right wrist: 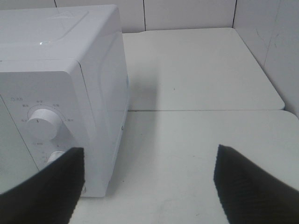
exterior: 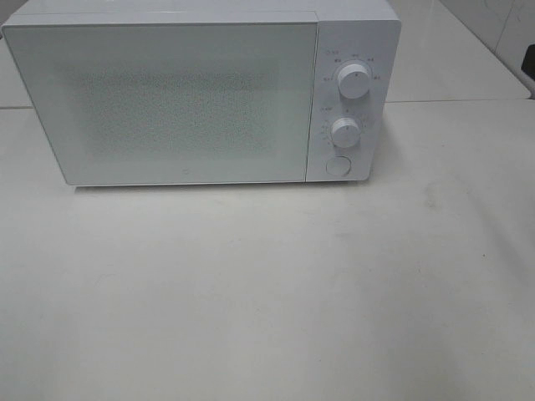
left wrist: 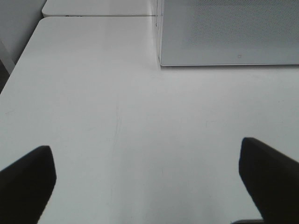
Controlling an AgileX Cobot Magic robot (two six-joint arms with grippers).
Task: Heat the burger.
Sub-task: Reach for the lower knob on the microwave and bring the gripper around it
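Observation:
The burger shows in no view. A white microwave (exterior: 167, 92) stands at the back of the table with its door shut; two white knobs (exterior: 354, 83) and a round button (exterior: 338, 165) sit on its right panel. It also shows in the left wrist view (left wrist: 229, 32) and in the right wrist view (right wrist: 60, 93). My left gripper (left wrist: 149, 182) is open and empty above the bare table, in front of the microwave's left corner. My right gripper (right wrist: 149, 186) is open and empty, to the right of the microwave's control panel. Only a sliver of my right gripper shows in the exterior high view.
The white table (exterior: 267, 284) stretches in front of the microwave. A second white table (right wrist: 196, 65) adjoins behind it, with a seam between them. A tiled wall (right wrist: 187, 14) stands at the back.

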